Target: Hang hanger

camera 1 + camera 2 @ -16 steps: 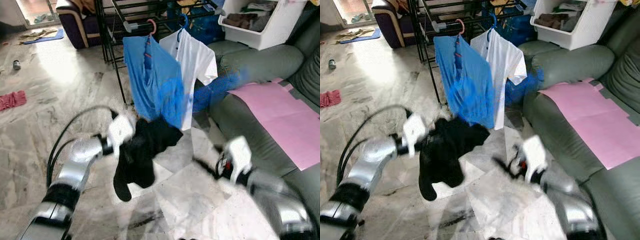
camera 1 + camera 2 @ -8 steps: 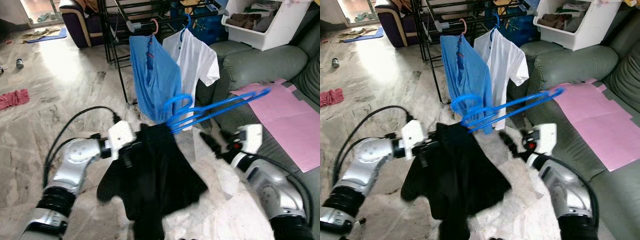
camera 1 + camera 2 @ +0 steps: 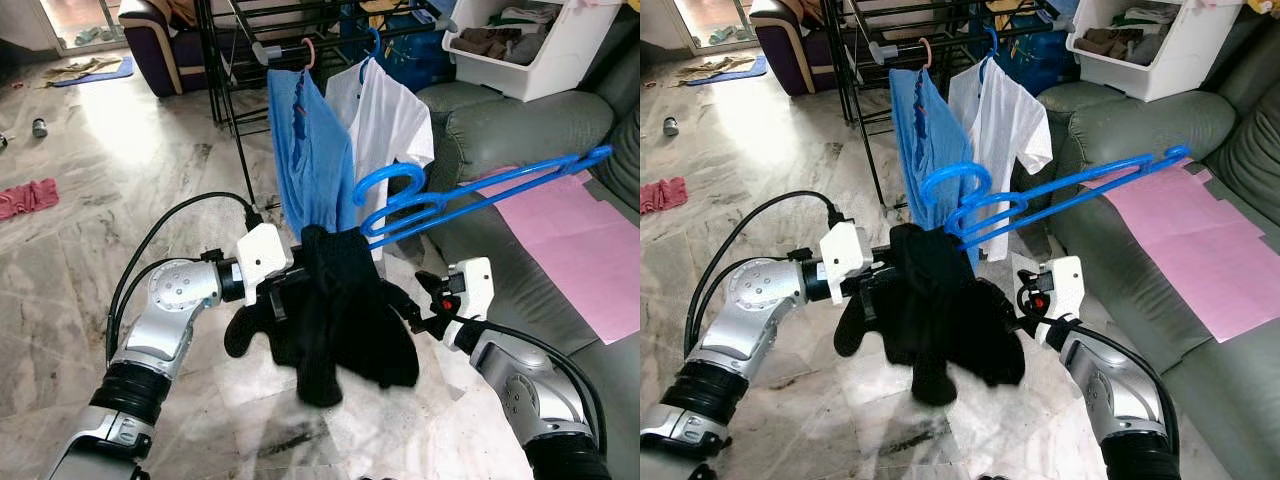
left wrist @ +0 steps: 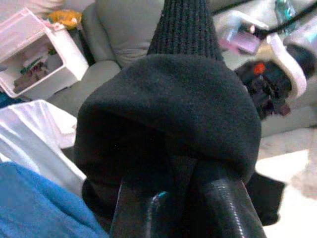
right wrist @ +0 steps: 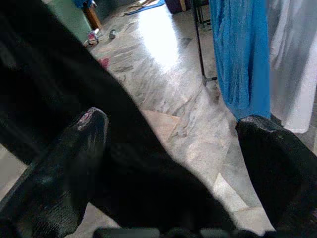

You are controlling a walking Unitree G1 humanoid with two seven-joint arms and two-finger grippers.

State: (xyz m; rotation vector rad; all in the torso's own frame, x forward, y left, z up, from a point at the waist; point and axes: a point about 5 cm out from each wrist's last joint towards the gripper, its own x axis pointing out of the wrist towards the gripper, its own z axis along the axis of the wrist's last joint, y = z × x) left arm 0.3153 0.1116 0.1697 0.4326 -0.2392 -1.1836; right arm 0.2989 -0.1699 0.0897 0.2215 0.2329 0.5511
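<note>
Blue plastic is standing out at the centre: a blue hanger (image 3: pixel 470 195) is hovering in mid-air above the floor, its hook curling up just in front of the hung shirts and its long bar slanting out toward the sofa. A black garment (image 3: pixel 340 310) is drooping from the hook end, bunched and dangling between the two arms.

The left gripper (image 4: pixel 168 208) is pinching that garment from the robot's left side; in the left wrist view its fingers are sitting close together with black cloth bulging over them (a little blue is glinting between them, though what it belongs to is unclear). The right gripper (image 5: pixel 173 163) is reaching in from the other side, its jaws spread wide, with the dark cloth lying across the gap and touching the finger (image 5: pixel 64 163) on one side.

Behind the hanger, a blue shirt (image 3: pixel 305 160) and a white shirt (image 3: pixel 395 125) are hanging side by side on a black drying rack (image 3: pixel 225 80). A grey-green sofa (image 3: pixel 530 125) is running along the robot's right, carrying a pink sheet (image 3: pixel 570 235) on its seat and a white bin (image 3: pixel 525 45) of clothes on its far end. Marble floor (image 3: pixel 110 190) is spreading out to the left, with a red cloth (image 3: pixel 25 198) lying well apart from everything.
</note>
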